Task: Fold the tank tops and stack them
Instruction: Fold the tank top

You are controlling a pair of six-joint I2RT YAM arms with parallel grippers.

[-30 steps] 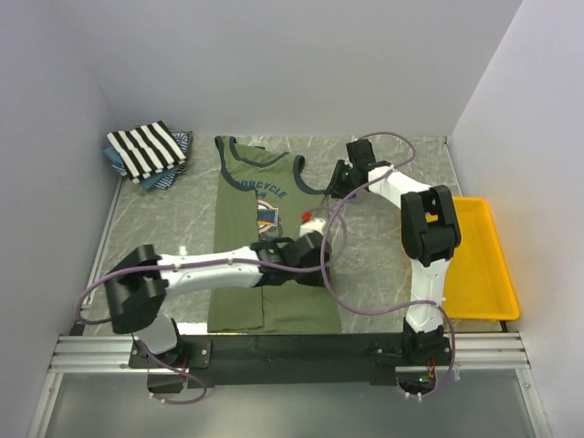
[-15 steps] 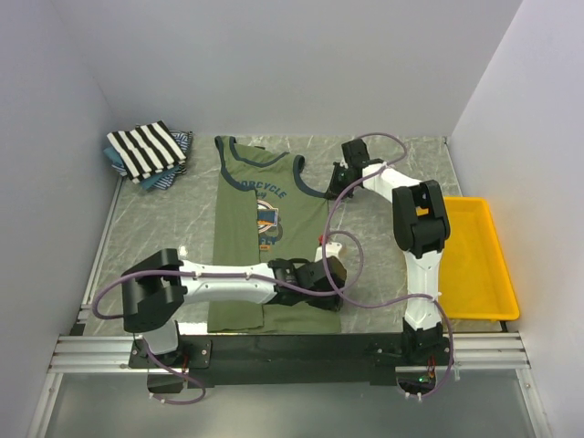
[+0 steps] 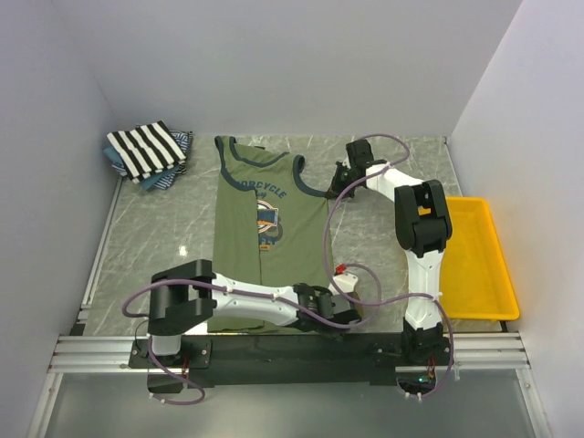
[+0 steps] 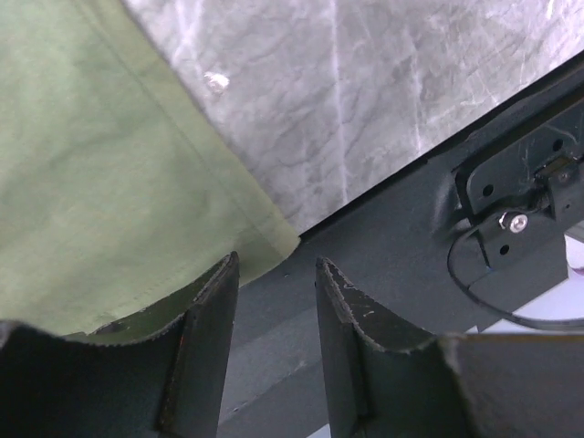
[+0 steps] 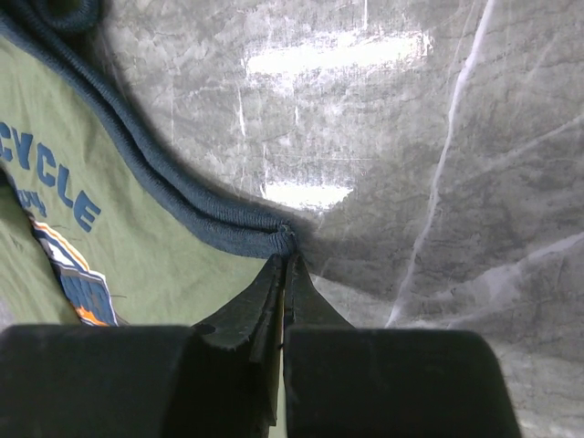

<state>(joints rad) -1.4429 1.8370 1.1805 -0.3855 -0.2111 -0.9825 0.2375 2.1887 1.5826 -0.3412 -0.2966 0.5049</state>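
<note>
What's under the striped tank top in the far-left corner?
Blue patterned cloth pokes out from beneath the striped tank top along its right and near edges. The striped top covers the rest, so how many pieces lie there cannot be told.

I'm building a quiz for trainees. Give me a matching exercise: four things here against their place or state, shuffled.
1 striped tank top
2 tray
3 left gripper
4 right gripper

A shut on navy trim of the olive tank top
B folded, far left corner
C open by a hem corner
D yellow, on the right side

Pairs: 1-B, 2-D, 3-C, 4-A
</note>
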